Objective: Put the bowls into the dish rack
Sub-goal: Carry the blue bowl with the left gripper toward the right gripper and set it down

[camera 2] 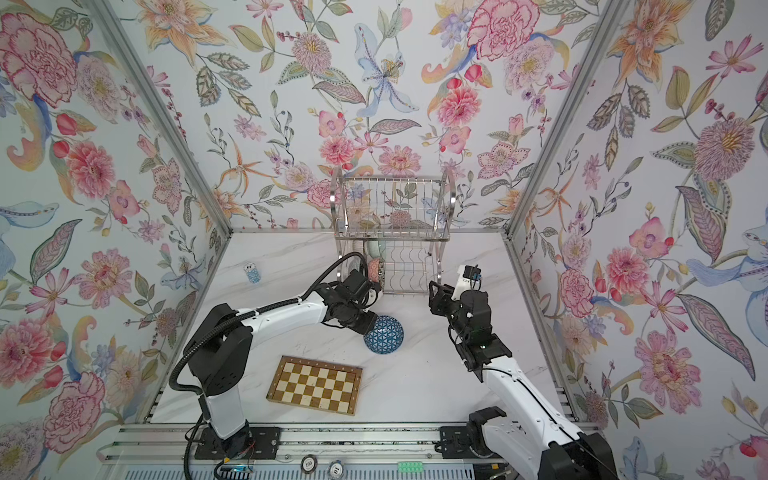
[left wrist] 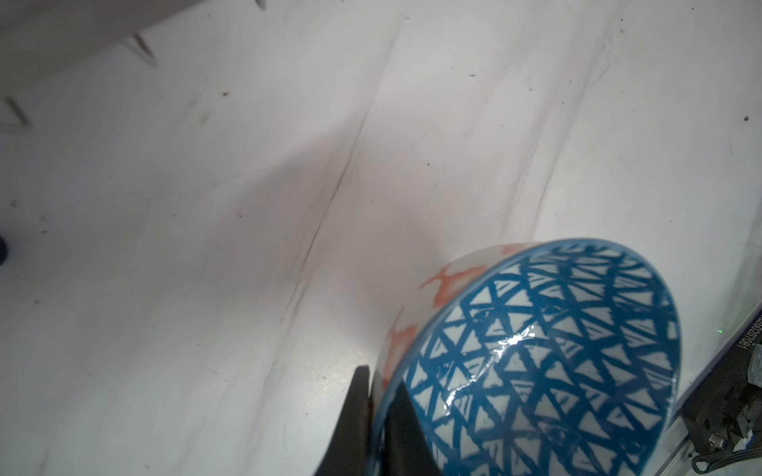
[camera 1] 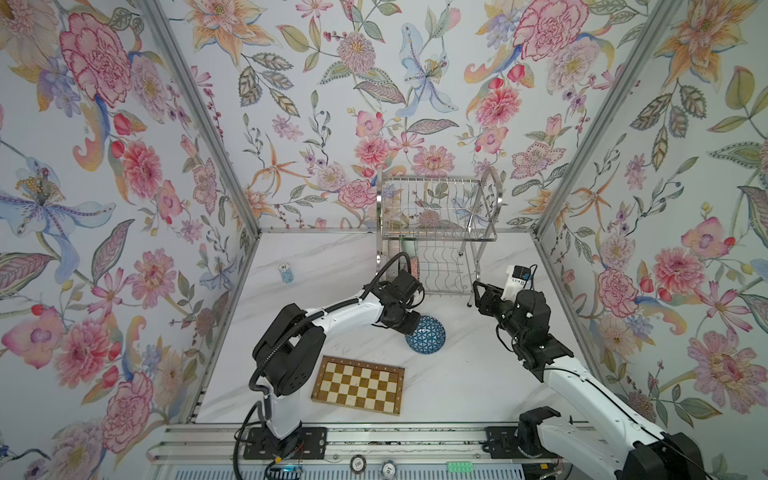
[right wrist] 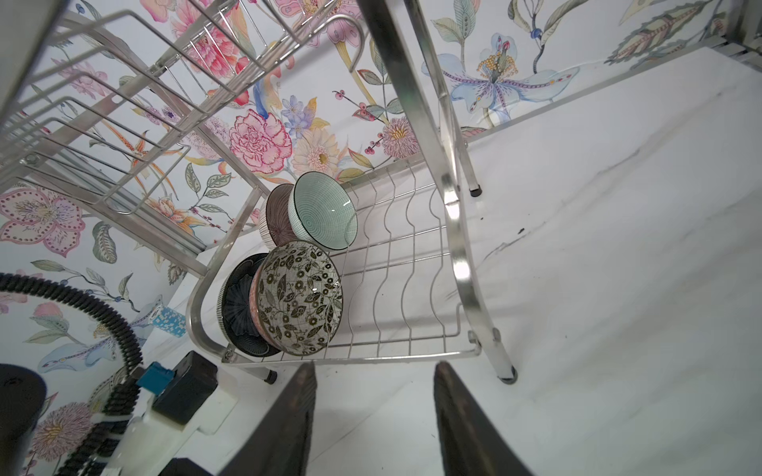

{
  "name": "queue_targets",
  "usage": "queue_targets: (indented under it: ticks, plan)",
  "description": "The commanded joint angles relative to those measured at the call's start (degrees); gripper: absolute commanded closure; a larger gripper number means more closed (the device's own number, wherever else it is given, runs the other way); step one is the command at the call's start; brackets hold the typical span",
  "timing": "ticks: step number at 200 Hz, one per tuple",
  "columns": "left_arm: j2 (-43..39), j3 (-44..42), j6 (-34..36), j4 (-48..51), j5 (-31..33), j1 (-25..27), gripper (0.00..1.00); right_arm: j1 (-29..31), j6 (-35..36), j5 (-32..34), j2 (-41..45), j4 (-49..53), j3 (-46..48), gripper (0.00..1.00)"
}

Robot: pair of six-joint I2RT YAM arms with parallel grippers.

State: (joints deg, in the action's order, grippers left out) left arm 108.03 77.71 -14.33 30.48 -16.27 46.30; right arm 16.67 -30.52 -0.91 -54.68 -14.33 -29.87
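Marble table [camera 1: 457,374], floral walls. My left claw [left wrist: 377,383] is clamped on the rim of the blue lattice bowl [camera 1: 430,338], which is tilted, near the dish rack [right wrist: 461,263]. Right claw [right wrist: 375,366]: jaws apart, empty. Lower tier holds green bowl [right wrist: 325,210], pink-lined bowl [right wrist: 279,220], floral bowl [right wrist: 301,296], navy bowl [right wrist: 241,307], all on edge.

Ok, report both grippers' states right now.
The left gripper is closed on the rim of the blue lattice bowl.
The right gripper is open and empty, facing the dish rack.
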Motion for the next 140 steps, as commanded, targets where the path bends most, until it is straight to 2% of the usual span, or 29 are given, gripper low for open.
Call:
queue_targets:
  ticks: [1,105,140]
  plan:
    - [1.8,3.6,1.8,2.3,0.4,1.2,1.00,-0.8,0.0,1.3,2.3,3.6,1.0,0.52]
    - [5.7,6.9,2.1,3.8,-0.1,1.8,0.95,-2.0,2.6,0.4,5.4,10.0,0.1,0.51]
    - [5.8,7.2,1.9,4.5,0.6,1.9,0.89,-2.0,2.8,-0.6,4.8,10.6,-0.1,0.50]
